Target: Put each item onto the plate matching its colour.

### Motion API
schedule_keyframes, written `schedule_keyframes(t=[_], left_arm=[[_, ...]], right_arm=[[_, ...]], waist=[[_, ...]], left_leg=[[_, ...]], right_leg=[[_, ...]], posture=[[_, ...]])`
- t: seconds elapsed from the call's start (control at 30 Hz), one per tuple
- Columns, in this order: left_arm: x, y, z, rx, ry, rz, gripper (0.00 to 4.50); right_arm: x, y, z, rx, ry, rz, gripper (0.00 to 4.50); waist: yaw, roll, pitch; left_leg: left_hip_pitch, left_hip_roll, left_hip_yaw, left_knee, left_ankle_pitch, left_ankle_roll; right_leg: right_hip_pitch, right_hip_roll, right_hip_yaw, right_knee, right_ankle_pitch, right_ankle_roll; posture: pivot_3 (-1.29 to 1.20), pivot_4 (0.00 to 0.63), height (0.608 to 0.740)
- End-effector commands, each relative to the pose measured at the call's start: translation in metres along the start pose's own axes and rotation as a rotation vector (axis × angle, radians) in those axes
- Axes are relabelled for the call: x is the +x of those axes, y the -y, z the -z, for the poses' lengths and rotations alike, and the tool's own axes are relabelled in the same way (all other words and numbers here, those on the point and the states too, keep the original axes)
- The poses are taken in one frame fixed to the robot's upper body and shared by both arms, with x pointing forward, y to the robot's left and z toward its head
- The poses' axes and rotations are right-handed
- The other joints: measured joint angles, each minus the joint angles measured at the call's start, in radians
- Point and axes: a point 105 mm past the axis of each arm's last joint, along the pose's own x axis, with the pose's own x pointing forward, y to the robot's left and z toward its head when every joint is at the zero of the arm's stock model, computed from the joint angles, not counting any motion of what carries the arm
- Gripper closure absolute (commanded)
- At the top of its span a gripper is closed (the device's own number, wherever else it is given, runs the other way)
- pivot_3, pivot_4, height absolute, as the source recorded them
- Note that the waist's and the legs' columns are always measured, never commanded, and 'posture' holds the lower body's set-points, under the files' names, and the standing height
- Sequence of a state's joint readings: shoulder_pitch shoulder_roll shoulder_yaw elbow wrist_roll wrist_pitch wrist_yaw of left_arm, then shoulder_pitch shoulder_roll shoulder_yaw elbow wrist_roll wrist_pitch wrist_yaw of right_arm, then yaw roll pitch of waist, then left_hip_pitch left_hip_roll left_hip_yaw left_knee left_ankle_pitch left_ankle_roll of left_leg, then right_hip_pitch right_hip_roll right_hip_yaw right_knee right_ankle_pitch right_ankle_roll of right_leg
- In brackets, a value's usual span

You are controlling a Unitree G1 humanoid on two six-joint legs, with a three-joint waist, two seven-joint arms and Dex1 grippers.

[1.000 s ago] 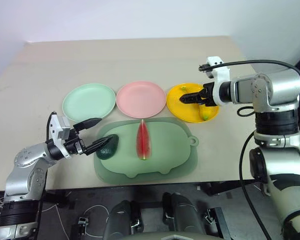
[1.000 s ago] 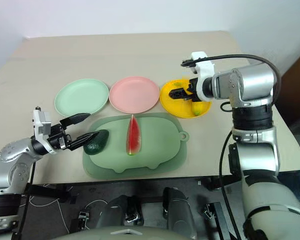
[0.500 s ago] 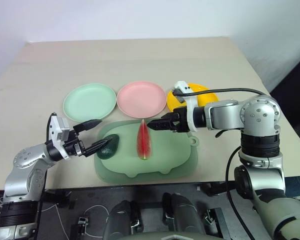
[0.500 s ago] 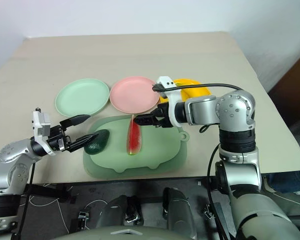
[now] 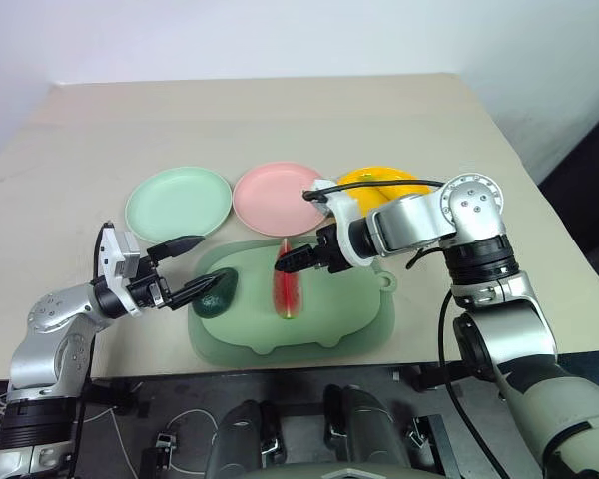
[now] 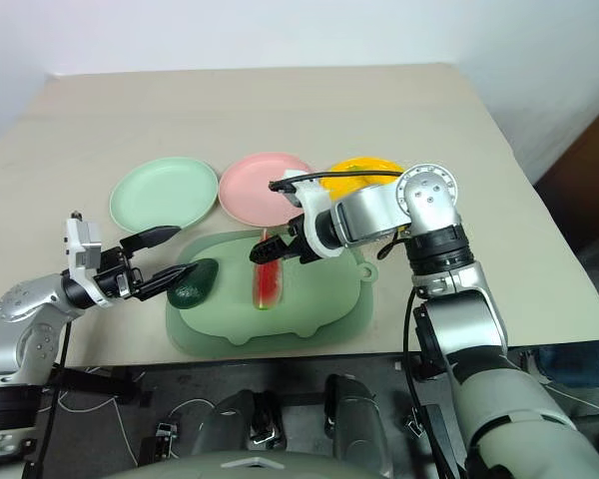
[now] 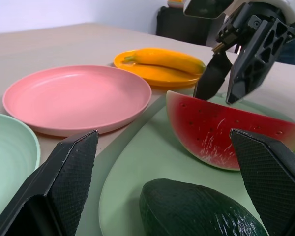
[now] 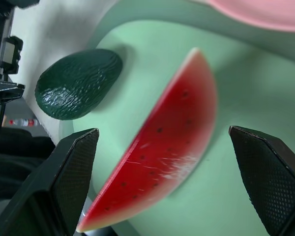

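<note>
Your right hand hangs spread just above the watermelon on the mat. Your left hand is spread beside the avocado. The banana lies on the yellow plate.

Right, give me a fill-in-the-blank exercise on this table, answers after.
1. The banana lies on the ____ plate.
2. The watermelon wedge and the avocado both rest on the pale green ____.
3. The pink plate holds ____.
4. The right gripper, jaws open, hovers over the ____.

Answers: yellow-orange; mat; nothing; watermelon wedge
</note>
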State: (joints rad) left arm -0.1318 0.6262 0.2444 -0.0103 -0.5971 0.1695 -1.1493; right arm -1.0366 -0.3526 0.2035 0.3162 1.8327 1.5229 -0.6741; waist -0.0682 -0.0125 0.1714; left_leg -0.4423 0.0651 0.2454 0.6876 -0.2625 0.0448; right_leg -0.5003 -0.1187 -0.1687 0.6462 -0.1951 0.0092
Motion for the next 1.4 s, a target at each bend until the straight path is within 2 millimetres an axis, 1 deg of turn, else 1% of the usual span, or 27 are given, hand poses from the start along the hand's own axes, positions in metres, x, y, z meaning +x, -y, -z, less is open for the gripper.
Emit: schedule_keyframes(t=[0.03,0.13,0.23,0.4,0.57,0.77,0.9,1.1,1.2,1.33,1.4], left_arm=[[0.002,-0.002,-0.002,0.02,0.007,0.001,0.0],[0.001,-0.003,0.0,0.016,0.009,0.002,0.0],[0.0,-0.002,0.003,0.015,0.007,0.002,0.0],[-0.002,-0.002,0.004,0.015,0.005,-0.003,0.0],[-0.003,-0.002,0.004,0.017,0.002,-0.005,0.0],[-0.001,-0.001,0.002,0.019,0.003,-0.007,0.0],[0.002,0.0,0.0,0.02,0.008,-0.007,0.0],[0.004,0.0,-0.002,0.022,0.009,-0.009,0.0],[0.005,-0.001,-0.003,0.023,0.01,-0.008,0.0],[0.007,-0.001,-0.005,0.026,0.011,-0.008,0.0],[0.007,-0.001,-0.005,0.026,0.01,-0.007,0.0]], right_arm=[[-0.002,-0.011,-0.011,0.001,0.022,0.021,0.01],[0.003,-0.019,-0.012,-0.03,0.001,0.034,0.01],[0.007,-0.024,-0.008,-0.086,-0.045,0.046,0.01],[0.014,-0.017,-0.004,-0.146,-0.096,0.128,0.01],[0.026,-0.013,-0.001,-0.146,-0.13,0.158,0.01],[0.034,-0.009,0.001,-0.205,-0.153,0.211,0.01],[0.034,-0.001,0.001,-0.254,-0.159,0.268,0.01],[0.032,-0.004,-0.002,-0.329,-0.145,0.27,0.01],[0.032,-0.005,-0.004,-0.356,-0.135,0.269,0.58],[0.033,-0.006,-0.004,-0.364,-0.135,0.258,1.88],[0.034,-0.005,-0.004,-0.366,-0.14,0.252,1.88]], waist=[[0.001,0.0,0.0],[0.0,0.0,0.0],[0.0,0.0,0.0],[0.001,0.0,0.0],[0.0,0.0,0.0],[0.001,-0.001,0.0],[0.001,-0.001,-0.001],[0.002,-0.001,-0.001],[0.001,-0.001,-0.001],[0.001,-0.001,-0.001],[0.001,-0.001,-0.001]], left_leg=[[0.0,0.0,0.0,0.0,0.0,0.0],[0.0,0.0,0.0,0.0,0.0,0.0],[0.0,0.0,0.0,0.0,0.0,0.0],[0.0,0.0,0.0,0.0,0.0,0.0],[0.0,0.0,0.0,0.0,0.0,0.0],[0.0,0.0,0.0,0.0,0.0,0.0],[0.001,0.0,0.0,0.0,0.0,0.0],[0.001,0.0,0.0,0.0,0.0,0.0],[0.001,0.0,0.0,0.0,0.0,0.0],[0.0,0.0,0.0,0.0,0.0,0.0],[0.0,0.0,0.0,0.0,0.0,0.0]], right_leg=[[0.0,0.0,0.0,0.0,0.0,0.0],[0.0,0.0,0.0,0.0,0.0,0.0],[0.0,0.0,0.0,0.0,0.0,0.0],[0.001,0.0,0.0,0.0,0.0,0.0],[0.001,0.0,0.0,0.0,0.0,0.0],[0.001,0.0,0.0,0.0,0.0,0.0],[0.001,0.0,0.0,0.0,0.0,0.0],[0.001,0.0,0.0,-0.001,0.0,0.0],[0.001,0.0,0.0,0.0,0.0,0.0],[0.0,0.0,0.0,0.0,0.0,0.0],[0.0,0.0,0.0,0.0,0.0,0.0]], posture=[[0.0,0.15,0.696],[0.0,0.15,0.696],[0.0,0.15,0.696],[0.0,0.15,0.696],[0.0,0.15,0.696],[0.0,0.15,0.696],[0.0,0.15,0.696],[0.0,0.15,0.696],[0.0,0.15,0.696],[0.0,0.15,0.696],[0.0,0.15,0.696]])
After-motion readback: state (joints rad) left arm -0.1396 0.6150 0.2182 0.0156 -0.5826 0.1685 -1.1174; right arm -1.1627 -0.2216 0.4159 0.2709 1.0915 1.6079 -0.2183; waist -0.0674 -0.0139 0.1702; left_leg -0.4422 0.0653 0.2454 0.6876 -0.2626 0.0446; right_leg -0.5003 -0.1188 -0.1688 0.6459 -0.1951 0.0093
